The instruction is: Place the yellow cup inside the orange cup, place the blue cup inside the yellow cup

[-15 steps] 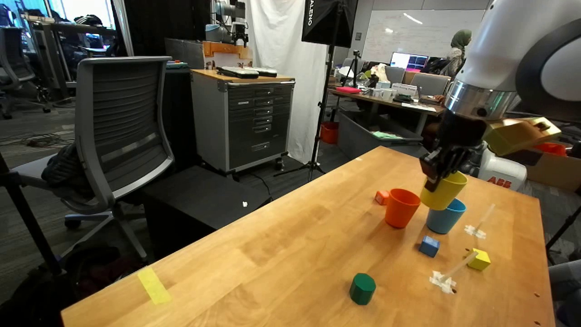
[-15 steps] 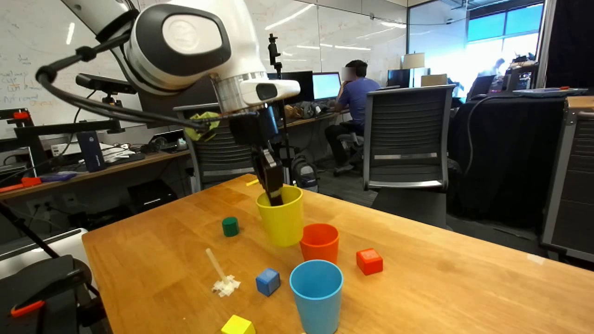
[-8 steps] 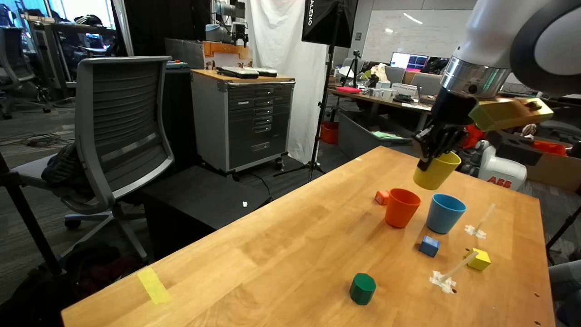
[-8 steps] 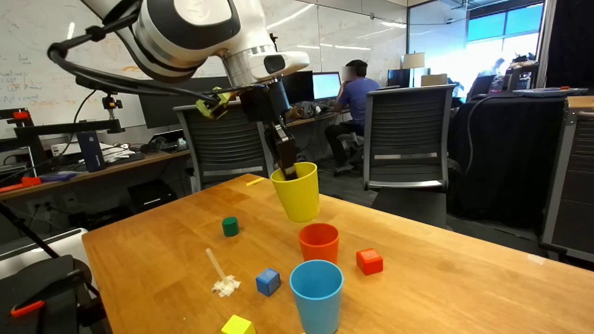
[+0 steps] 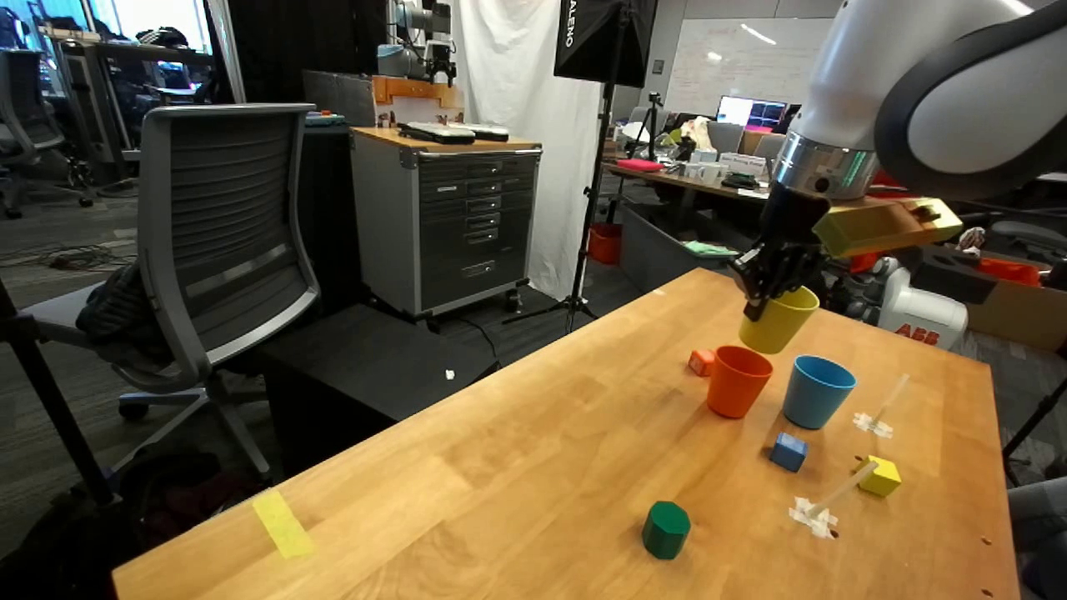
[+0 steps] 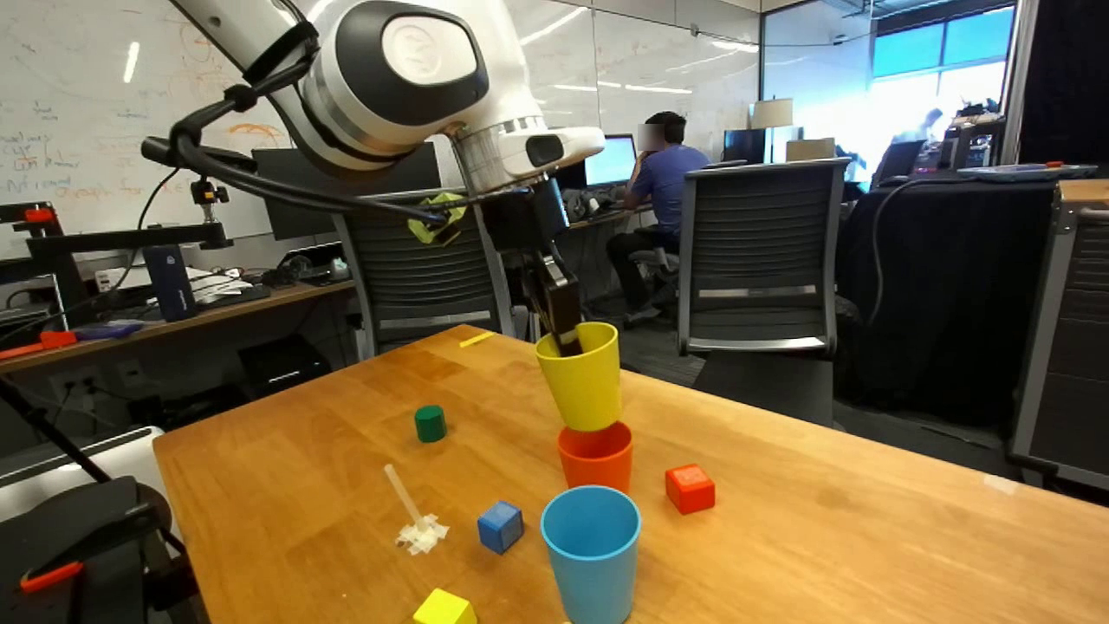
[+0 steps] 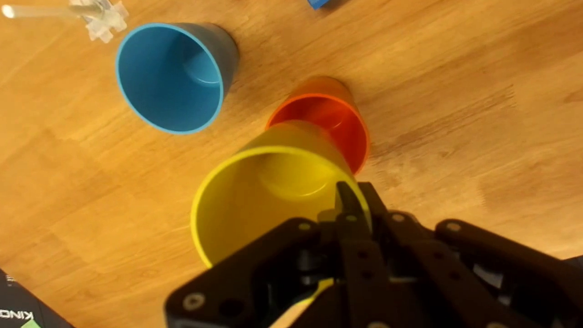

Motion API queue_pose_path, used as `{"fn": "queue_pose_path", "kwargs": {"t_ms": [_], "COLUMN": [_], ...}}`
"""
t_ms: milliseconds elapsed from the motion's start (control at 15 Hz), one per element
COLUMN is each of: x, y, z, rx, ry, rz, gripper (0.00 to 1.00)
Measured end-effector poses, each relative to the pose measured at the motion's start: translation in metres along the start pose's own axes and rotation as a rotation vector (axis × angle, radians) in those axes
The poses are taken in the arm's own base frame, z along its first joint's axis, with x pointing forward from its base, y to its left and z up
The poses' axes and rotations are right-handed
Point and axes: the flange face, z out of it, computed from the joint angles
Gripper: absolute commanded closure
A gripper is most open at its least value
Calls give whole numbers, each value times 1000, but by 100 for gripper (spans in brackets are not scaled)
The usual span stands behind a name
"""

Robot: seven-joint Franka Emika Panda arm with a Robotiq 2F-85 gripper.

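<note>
The yellow cup (image 5: 779, 323) is held in the air, slightly tilted; it also shows in an exterior view (image 6: 582, 394) and the wrist view (image 7: 255, 200). My gripper (image 7: 357, 191) is shut on its rim, one finger inside and one outside; it also shows in both exterior views (image 5: 754, 310) (image 6: 567, 345). The orange cup (image 5: 738, 387) stands upright on the table, just below the yellow cup's base (image 6: 598, 468); in the wrist view its opening (image 7: 348, 132) is partly hidden by the yellow cup. The light blue cup (image 5: 817, 396) stands upright and empty beside it (image 6: 598, 563) (image 7: 168, 82).
A red block (image 6: 690, 488), a blue cube (image 6: 501, 526), a yellow block (image 5: 881, 477) and a green block (image 5: 665, 531) lie on the wooden table (image 5: 500, 483). Two pale sticks (image 5: 844, 490) (image 5: 894, 398) rise from taped spots near the cups.
The gripper has carried the yellow cup upward, then across and slightly down, so its base is now close above the orange cup. The orange and blue cups have not moved.
</note>
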Motion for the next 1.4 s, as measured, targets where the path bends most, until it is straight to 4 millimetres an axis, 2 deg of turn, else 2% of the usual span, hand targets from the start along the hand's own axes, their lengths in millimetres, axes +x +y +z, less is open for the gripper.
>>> {"fn": "queue_pose_path", "kwargs": {"t_ms": [400, 933, 1000, 1400], "x": [3, -3, -4, -10], "y": [-7, -18, -18, -15], "z": [27, 48, 52, 80], "rx": [-10, 15, 18, 24], "ry": [-19, -8, -5, -27], "rz": [-9, -28, -28, 2], "gripper": [99, 97, 77, 31]}}
